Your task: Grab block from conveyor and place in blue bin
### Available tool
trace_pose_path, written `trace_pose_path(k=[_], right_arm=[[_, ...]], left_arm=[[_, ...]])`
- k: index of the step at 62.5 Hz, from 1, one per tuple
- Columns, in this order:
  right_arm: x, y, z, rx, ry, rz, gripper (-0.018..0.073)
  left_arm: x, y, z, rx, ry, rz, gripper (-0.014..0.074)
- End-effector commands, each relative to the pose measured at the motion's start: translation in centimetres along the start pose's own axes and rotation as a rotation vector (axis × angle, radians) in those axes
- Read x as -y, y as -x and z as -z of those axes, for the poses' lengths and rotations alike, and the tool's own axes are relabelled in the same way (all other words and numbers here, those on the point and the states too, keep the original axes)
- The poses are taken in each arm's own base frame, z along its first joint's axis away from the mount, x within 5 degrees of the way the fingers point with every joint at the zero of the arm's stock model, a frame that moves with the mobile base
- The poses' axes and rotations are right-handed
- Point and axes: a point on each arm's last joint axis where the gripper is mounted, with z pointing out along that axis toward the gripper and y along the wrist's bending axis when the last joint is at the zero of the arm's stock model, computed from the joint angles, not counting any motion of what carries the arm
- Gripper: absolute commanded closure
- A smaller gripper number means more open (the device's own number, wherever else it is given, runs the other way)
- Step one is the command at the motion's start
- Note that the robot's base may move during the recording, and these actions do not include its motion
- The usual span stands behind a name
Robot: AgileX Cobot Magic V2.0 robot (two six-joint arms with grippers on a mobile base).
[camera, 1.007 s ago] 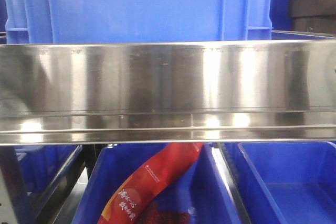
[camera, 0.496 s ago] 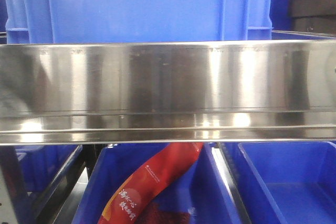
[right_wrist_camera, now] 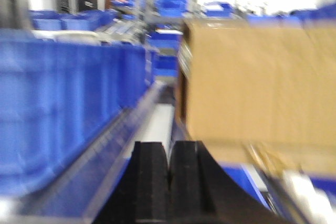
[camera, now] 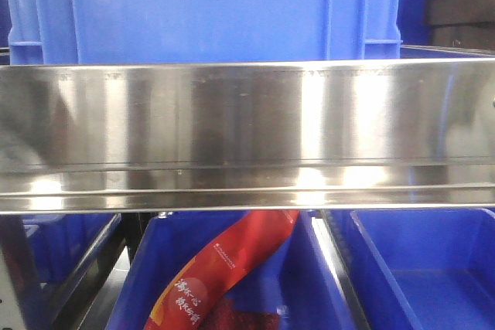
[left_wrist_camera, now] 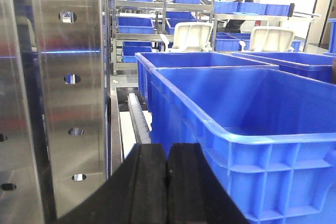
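Observation:
No block and no conveyor belt show in any view. My left gripper [left_wrist_camera: 167, 153] is shut, its black fingers pressed together with nothing between them. It sits just left of the near corner of a large blue bin [left_wrist_camera: 236, 134], which looks empty. My right gripper [right_wrist_camera: 169, 151] is also shut and empty in a blurred view, between a row of blue bins [right_wrist_camera: 63, 103] on the left and a cardboard box [right_wrist_camera: 257, 82] on the right. In the front view, one blue bin [camera: 201, 5] stands above a steel panel [camera: 247, 129].
Below the steel panel are further blue bins [camera: 433, 276], one holding a red packet [camera: 224, 264]. A steel upright with holes [left_wrist_camera: 63, 103] stands close to the left gripper's left side. Shelves with small blue bins and white plastic chairs [left_wrist_camera: 191, 35] fill the background.
The front view is the same apart from slight shifts in the reflections on the steel panel.

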Motion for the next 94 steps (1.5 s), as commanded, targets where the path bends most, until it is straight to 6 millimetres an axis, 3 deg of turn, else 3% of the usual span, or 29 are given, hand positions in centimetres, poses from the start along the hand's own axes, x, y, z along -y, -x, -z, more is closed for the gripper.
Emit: trace_pose_path(k=[1, 8, 94], right_arm=[[0.2, -1.6, 0.4, 0.018, -0.019, -0.006, 0.0727], [0.2, -3.4, 0.7, 0.006, -0.02, -0.006, 0.0727], [0.2, -3.5, 0.7, 0.003, -0.02, 0.055, 0.0727]], left_arm=[[0.0, 0.2, 0.1, 0.024, 0.005, -0.003, 0.0708], [0.0, 0.2, 0.1, 0.024, 0.005, -0.003, 0.0708], [0.0, -0.1, 0.5, 0.028, 0.005, -0.003, 0.0708]])
